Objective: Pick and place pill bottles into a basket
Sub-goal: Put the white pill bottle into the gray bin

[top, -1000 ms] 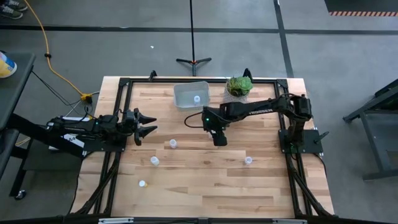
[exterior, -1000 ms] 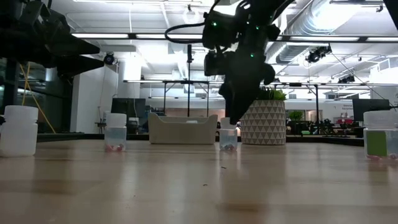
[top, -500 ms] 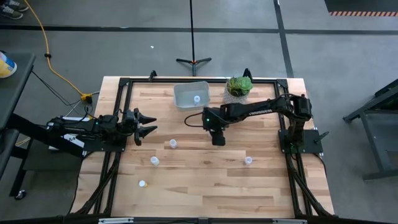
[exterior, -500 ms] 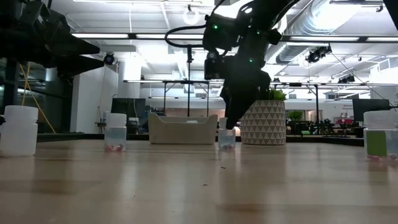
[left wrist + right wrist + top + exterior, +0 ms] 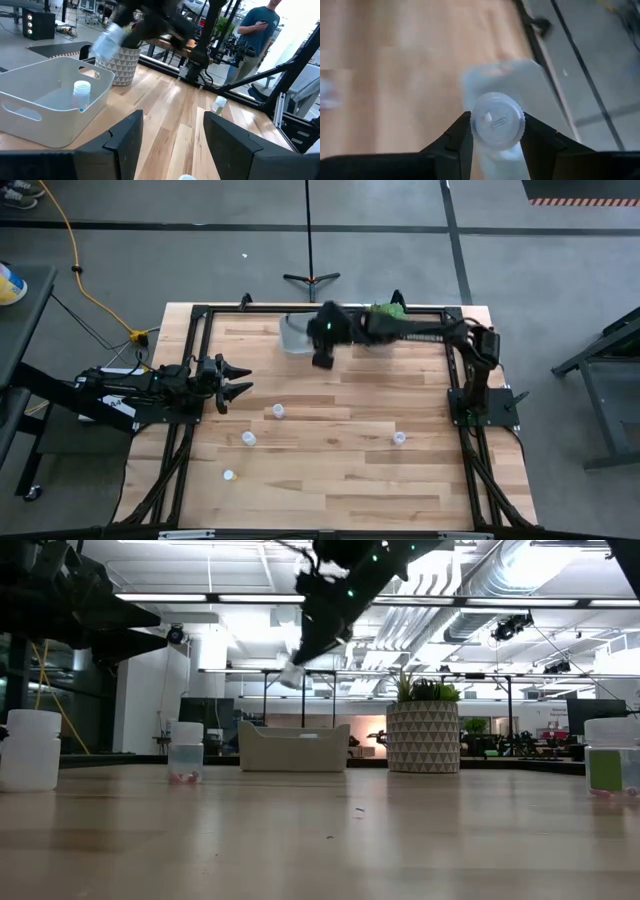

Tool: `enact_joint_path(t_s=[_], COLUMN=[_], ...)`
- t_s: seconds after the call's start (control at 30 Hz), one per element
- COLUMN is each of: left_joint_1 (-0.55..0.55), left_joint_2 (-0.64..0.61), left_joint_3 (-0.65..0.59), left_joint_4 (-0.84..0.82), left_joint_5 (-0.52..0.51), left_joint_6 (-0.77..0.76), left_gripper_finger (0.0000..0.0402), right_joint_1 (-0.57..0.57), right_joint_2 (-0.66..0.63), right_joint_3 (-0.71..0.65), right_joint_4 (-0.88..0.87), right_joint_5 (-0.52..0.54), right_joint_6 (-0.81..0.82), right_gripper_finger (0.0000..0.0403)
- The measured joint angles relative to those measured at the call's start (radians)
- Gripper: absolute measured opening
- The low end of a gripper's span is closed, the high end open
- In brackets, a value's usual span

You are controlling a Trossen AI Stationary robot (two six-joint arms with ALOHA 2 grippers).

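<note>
My right gripper (image 5: 300,660) is shut on a small white pill bottle (image 5: 292,677), high above the table and over the pale basket (image 5: 293,747). The basket (image 5: 30,112) stands at the table's far side, and one bottle (image 5: 81,95) stands inside it. Three bottles (image 5: 278,411) (image 5: 248,439) (image 5: 228,476) stand on the table's left half and one (image 5: 399,438) on its right. My left gripper (image 5: 172,117) is open and empty at the table's left edge (image 5: 236,378). My right gripper pinches the bottle between its two fingers, one on each side of the ribbed white cap (image 5: 519,127). The fingers slant down from above. The bottle (image 5: 292,677) sits at the fingertips, tilted and lifted clear, above the basket.
A green plant in a patterned white pot (image 5: 423,735) stands just right of the basket at the far edge. A person (image 5: 260,30) stands beyond the table's right side. The black frame rail (image 5: 300,308) runs along the far edge.
My right gripper stood around a bottle at the table's middle and took hold of it. It then rose quickly and swung toward the far edge and left, carrying the bottle from the table to above the basket. The bottle is now tilted.
</note>
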State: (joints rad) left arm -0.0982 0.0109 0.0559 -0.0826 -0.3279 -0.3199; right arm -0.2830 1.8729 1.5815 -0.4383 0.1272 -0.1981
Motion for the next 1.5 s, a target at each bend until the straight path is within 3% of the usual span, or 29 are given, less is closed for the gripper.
enact_joint_path(t_s=[0.17, 0.33, 0.7, 1.5], left_joint_1=[0.000, 0.000, 0.000, 0.000], left_joint_2=[0.000, 0.000, 0.000, 0.000], left_joint_3=[0.000, 0.000, 0.000, 0.000], left_joint_4=[0.000, 0.000, 0.000, 0.000], left_joint_5=[0.000, 0.000, 0.000, -0.008], left_joint_6=[0.000, 0.000, 0.000, 0.000], left_gripper_finger=[0.0243, 0.0243, 0.0243, 0.0243], right_joint_1=[-0.123, -0.180, -0.163, -0.155], right_joint_2=[0.000, 0.000, 0.023, 0.125], right_joint_3=[0.007, -0.046, -0.087, -0.088], right_joint_4=[-0.119, -0.109, -0.089, -0.072], right_joint_5=[-0.073, -0.144, -0.160, -0.164], right_joint_6=[0.088, 0.109, 0.017, -0.012], right_gripper_finger=[0.0125, 0.0126, 0.0127, 0.0130])
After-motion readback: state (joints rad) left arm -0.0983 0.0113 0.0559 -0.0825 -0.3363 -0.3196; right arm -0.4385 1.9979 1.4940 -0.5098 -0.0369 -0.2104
